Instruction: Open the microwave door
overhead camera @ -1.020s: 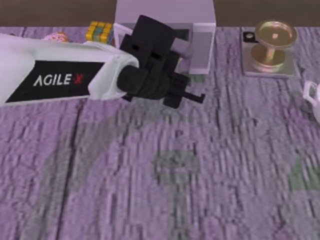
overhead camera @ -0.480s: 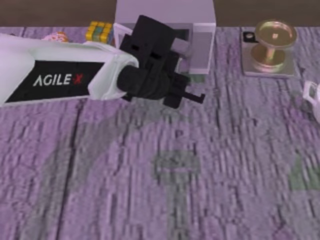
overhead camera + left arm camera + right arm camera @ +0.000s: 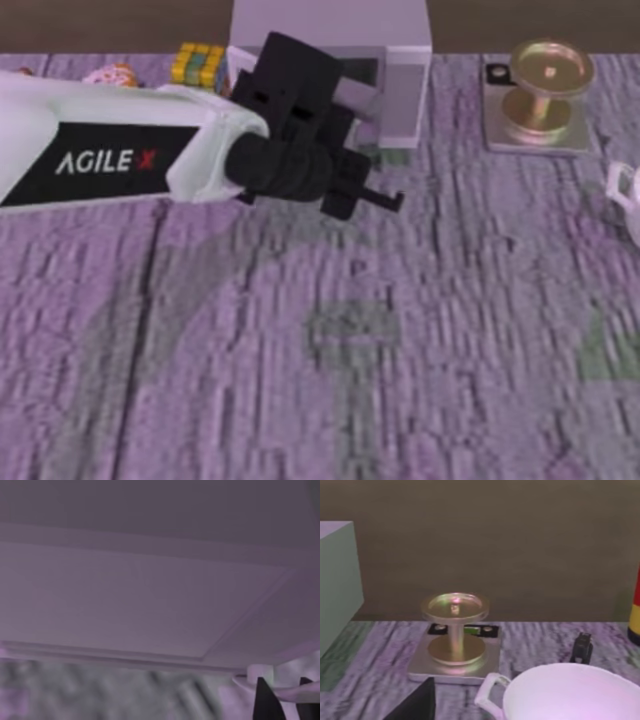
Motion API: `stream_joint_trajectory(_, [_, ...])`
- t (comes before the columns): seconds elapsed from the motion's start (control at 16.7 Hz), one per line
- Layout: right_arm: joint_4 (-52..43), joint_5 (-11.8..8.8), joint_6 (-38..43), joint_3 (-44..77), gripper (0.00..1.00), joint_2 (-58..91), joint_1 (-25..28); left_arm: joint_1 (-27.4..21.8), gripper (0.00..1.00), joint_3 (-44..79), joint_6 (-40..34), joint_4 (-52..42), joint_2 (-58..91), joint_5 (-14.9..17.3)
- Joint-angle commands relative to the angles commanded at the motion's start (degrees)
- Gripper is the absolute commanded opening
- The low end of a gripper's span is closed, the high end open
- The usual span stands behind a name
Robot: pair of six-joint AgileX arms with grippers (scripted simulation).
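Fingers of the left gripper [image 3: 281, 700] show in the left wrist view only as two dark tips with a pale bar between them, which looks like the door's handle; whether they actually pinch it cannot be told. The microwave [image 3: 330, 25] sits at the far edge of the table [image 3: 400, 350], a little left of centre in the top view. The microwave door [image 3: 355, 95] stands partly swung out from the front: the top view shows a grey panel angling away from the body beside the pale control strip [image 3: 405, 100], and the left wrist view is filled by the panel's flat face seen from very close.

By that evidence the task is under way but not finished (the door seems ajar rather than wide open). What is left, as a judgement, is drawing the handle farther out until the cavity is clearly exposed.

Outward from the microwave, a coloured puzzle cube [image 3: 197, 62] lies just to its left, and a gold scale [image 3: 545, 95] on a square base stands well to the right. The right arm is parked at the table's right edge beside a white pot [image 3: 570, 692]; one dark finger is visible in the right wrist view.
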Motion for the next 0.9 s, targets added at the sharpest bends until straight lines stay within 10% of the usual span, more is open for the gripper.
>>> stream_joint_trajectory(0.9, [0.00, 0.00, 0.00, 0.00, 1.00, 0.00, 0.00, 0.31, 0.00, -0.50, 0.62, 0.06, -0.18, 0.36])
